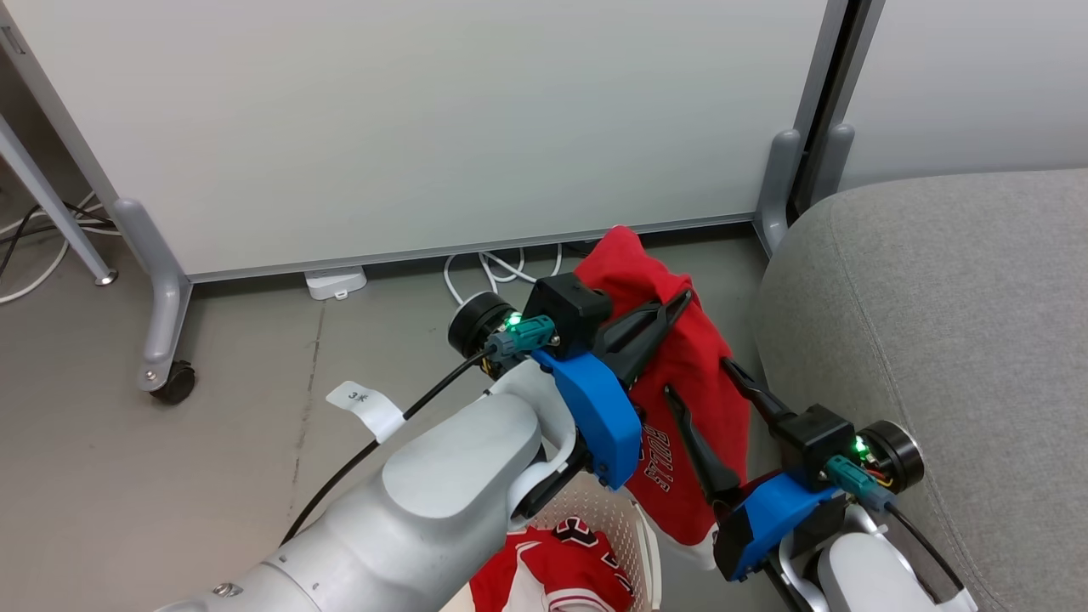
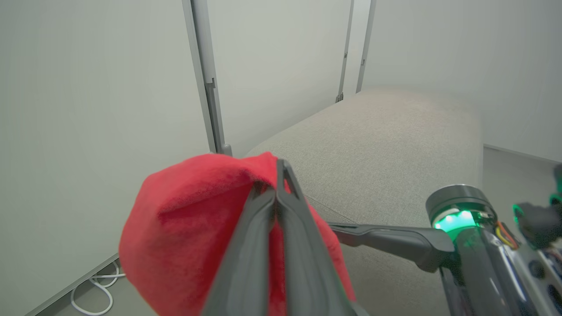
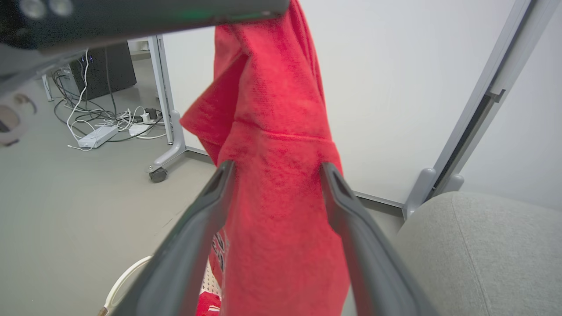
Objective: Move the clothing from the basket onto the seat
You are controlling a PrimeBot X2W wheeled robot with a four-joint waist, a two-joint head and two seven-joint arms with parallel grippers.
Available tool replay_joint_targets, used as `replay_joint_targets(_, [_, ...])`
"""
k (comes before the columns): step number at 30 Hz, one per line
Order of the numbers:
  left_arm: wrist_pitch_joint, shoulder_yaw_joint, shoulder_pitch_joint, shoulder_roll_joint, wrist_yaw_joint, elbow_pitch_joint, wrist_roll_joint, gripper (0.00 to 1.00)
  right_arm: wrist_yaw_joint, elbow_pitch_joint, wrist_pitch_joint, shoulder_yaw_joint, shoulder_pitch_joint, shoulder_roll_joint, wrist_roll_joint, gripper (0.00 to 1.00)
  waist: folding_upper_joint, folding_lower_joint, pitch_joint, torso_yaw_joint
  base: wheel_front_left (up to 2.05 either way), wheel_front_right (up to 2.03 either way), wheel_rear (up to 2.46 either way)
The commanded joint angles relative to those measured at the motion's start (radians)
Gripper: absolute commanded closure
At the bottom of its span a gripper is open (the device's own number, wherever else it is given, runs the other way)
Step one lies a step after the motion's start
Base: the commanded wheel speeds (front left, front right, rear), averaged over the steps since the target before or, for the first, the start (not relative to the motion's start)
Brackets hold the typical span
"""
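A shirt [image 1: 633, 272] is hanging from the closed left claw [image 1: 680, 304], above the basket [image 1: 620, 510] on the floor [image 1: 212, 442]. The right claw [image 1: 697, 378] is sitting just to its right, its spread fingers [image 1: 695, 442] flanking the shirt's lower part. A second shirt [image 1: 552, 569] is lying in the basket. The sofa seat [image 1: 935, 323] is standing to the right, with a partition [image 1: 425, 127] behind and cables [image 1: 501, 268] lying at its foot.

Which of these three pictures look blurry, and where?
Head view: sharp, evenly lit, lettering on the garment legible. Left wrist view: close left fingers and cloth soft. Right wrist view: left arm at top blurred.
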Motion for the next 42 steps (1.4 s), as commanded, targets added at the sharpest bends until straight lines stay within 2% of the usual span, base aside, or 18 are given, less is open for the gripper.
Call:
replay_joint_targets(1, [-0.005,-0.008,0.008,0.0,-0.001,-0.002,-0.008,1.0,0.0,0.013,0.012,-0.005,-0.019,-0.003,-0.01,0.0,-0.0001,0.0,-0.003,0.002,0.0,0.0,0.0])
replay_joint_targets(9, [-0.01,-0.035,0.008,-0.001,-0.001,-0.004,-0.032,1.0,0.0,0.084,0.058,-0.025,-0.06,-0.003,-0.005,0.0,-0.0001,0.0,-0.009,0.007,0.0,0.0,0.0])
replay_joint_targets(20, [-0.011,-0.06,-0.02,-0.002,-0.001,-0.016,-0.054,1.0,0.0,0.265,0.064,0.05,-0.149,-0.003,0.065,0.0,-0.0001,0.0,-0.007,0.017,0.0,0.0,0.0])
replay_joint_targets(21, [-0.011,-0.062,-0.021,-0.002,-0.001,-0.016,-0.056,1.0,0.0,0.279,0.063,0.055,-0.156,-0.003,0.071,0.06,-0.0001,0.0,-0.006,0.018,0.0,0.0,0.0])
replay_joint_targets(22, [-0.011,-0.064,-0.022,-0.003,-0.001,-0.016,-0.058,1.0,0.0,0.292,0.061,0.06,-0.163,-0.003,0.076,0.47,-0.0001,0.0,-0.006,0.019,0.0,0.0,0.0])
replay_joint_targets(23, [-0.011,-0.065,-0.024,-0.003,-0.001,-0.016,-0.057,1.0,0.0,0.302,0.06,0.066,-0.169,-0.003,0.083,0.67,-0.0001,0.0,-0.006,0.02,0.0,0.0,0.0])
replay_joint_targets(24, [-0.012,-0.067,-0.026,-0.003,-0.001,-0.016,-0.058,1.0,0.0,0.311,0.056,0.069,-0.174,-0.003,0.09,1.0,-0.0001,0.0,-0.005,0.021,0.0,0.0,0.0])
replay_joint_targets(42, [-0.019,-0.077,-0.041,0.003,-0.001,0.007,-0.072,1.0,0.0,0.389,-0.018,0.081,-0.22,-0.003,0.136,1.0,-0.0001,0.0,0.002,0.014,0.0,0.0,0.0])
